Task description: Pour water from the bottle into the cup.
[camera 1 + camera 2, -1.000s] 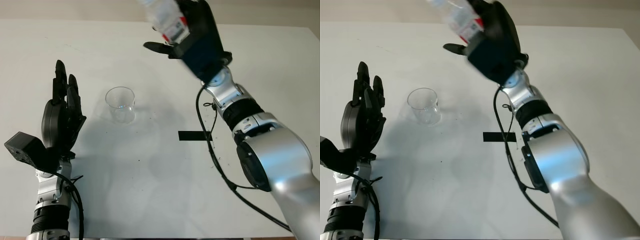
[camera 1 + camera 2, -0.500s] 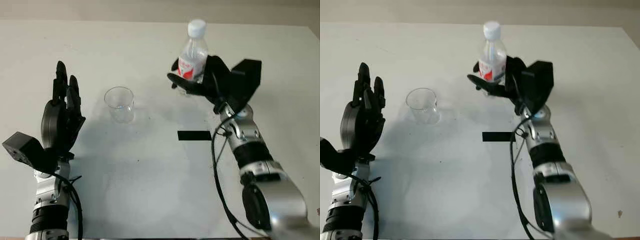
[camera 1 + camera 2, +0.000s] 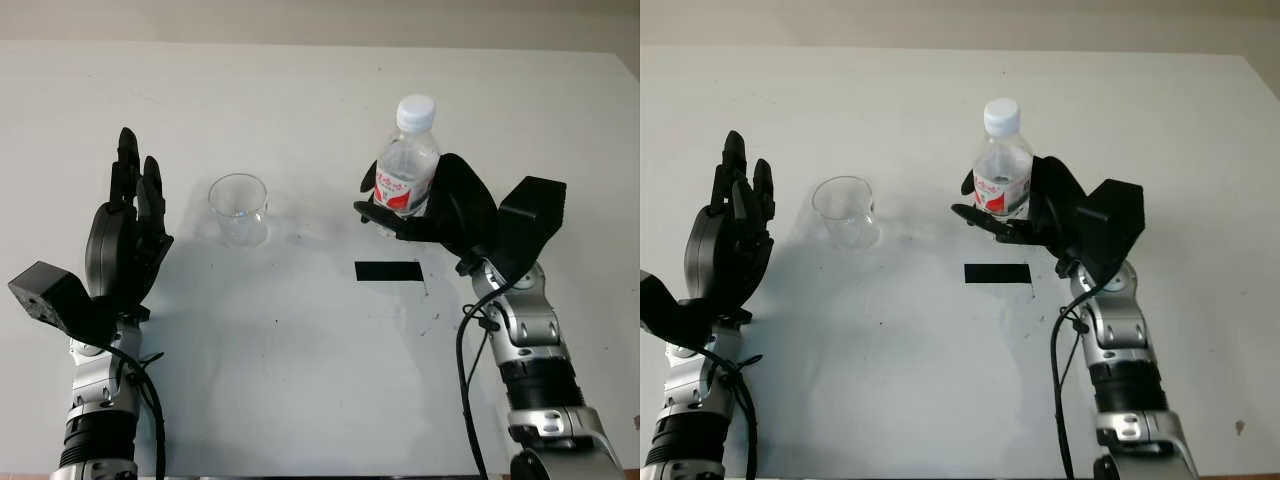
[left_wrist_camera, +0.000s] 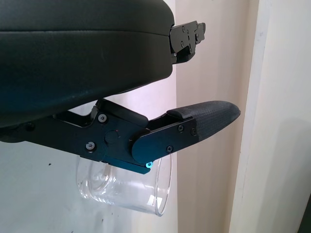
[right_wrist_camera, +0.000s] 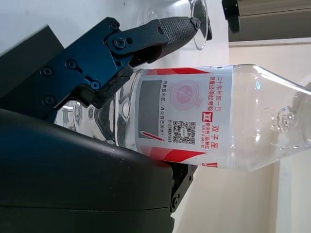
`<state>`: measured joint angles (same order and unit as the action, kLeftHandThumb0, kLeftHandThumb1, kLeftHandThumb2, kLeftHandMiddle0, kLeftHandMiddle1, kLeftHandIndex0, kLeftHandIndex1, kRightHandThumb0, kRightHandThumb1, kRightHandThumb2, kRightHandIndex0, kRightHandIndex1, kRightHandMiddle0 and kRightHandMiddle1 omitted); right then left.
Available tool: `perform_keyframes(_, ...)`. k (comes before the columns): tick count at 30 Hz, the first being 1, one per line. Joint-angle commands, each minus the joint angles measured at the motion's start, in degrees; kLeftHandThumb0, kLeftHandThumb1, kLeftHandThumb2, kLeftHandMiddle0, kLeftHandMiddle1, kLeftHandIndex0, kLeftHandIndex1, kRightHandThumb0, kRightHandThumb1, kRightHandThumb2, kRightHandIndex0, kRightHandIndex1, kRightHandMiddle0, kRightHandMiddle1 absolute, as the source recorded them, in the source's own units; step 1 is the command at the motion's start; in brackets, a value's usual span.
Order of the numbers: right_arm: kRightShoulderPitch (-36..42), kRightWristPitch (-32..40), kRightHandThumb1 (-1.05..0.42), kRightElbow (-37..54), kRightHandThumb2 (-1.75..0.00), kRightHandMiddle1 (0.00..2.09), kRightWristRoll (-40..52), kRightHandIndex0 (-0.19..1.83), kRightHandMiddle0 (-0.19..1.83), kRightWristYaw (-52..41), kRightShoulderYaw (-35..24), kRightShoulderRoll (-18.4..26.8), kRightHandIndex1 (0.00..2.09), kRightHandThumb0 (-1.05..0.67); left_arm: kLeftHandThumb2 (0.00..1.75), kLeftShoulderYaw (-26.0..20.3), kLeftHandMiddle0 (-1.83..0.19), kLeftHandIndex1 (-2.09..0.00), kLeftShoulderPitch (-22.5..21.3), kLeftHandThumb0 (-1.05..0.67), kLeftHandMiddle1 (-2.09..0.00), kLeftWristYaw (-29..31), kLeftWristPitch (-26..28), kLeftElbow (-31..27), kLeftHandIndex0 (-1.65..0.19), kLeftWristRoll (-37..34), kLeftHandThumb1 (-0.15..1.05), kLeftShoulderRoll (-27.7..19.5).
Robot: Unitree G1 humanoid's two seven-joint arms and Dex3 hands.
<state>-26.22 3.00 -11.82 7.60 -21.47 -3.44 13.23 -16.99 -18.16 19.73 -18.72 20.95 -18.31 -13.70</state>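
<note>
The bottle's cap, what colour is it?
White. The bottle in the right hand has a white cap, which shows best in the left eye view.

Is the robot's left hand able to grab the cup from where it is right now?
Probably yes. The left hand is open and stands beside the cup, with bare table between them and nothing in the way. The right hand is off to the other side, holding the bottle.

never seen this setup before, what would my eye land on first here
First, the clear water bottle with its red and white label and white cap on, standing upright right of centre, with the right hand wrapped around its lower part. Next, the clear cup standing alone on the white table, and the left hand, open, raised to its left. A black strip lies just in front of the bottle.
</note>
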Motion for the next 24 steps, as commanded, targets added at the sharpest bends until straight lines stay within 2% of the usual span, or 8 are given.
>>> perform_keyframes(1,1.6,0.9,-1.05,2.5,-0.46,2.09,1.0,1.16,0.86,0.7,0.0,-1.1,2.09,-0.38,0.75,-0.2,0.19,0.00,1.2,-0.71,0.00,0.5,-0.2,0.0,0.19,-0.6,1.05,0.3)
perform_keyframes(7,3.3,9.1,-1.05,3.2,-0.45,2.09,1.8,1.18,0.85,4.8,0.0,-3.7,2.09,-0.41,0.77,-0.5,0.19,0.00,1.7,-0.70,0.00,1.3,-0.4,-0.2,0.19,-1.4,1.05,0.1)
perform_keyframes(24,5.3,7.9,-1.05,-1.5,-0.45,2.09,1.8,1.14,0.73,6.5,0.0,-6.2,2.09,-0.46,0.75,-0.6,0.19,0.00,2.3,-0.69,0.00,1.9,-0.7,-1.0,0.19,-1.0,1.05,-0.8)
